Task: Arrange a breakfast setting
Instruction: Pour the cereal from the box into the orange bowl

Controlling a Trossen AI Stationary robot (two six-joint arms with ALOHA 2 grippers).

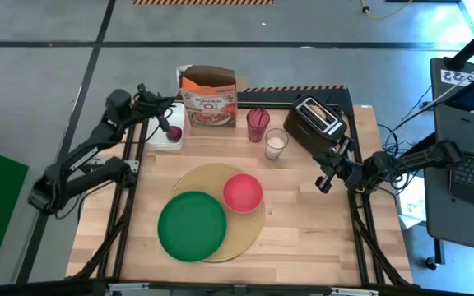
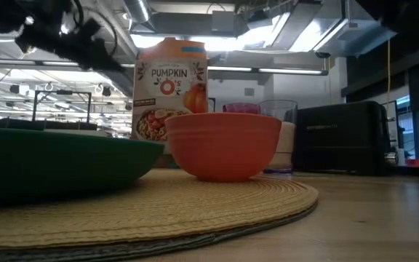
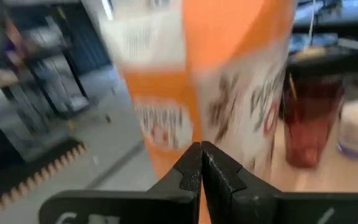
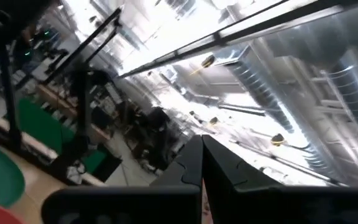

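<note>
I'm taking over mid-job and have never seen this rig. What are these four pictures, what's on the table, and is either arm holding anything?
Two dark robot arms work at a wooden table. One picture looks straight down, one looks level across the tabletop, and two look out from each arm's wrist.

On the table: a round tan placemat carrying a green plate and a red bowl. Behind them stand a cereal box, a red cup, a glass of milk, a black toaster, and a white tray with a small dark-red fruit.

The left gripper is near the cereal box, the right gripper beside the toaster. Both are shut and empty.

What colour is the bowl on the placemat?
The bowl is red, orange-tinged in the low view; the high view shows it best.
</note>
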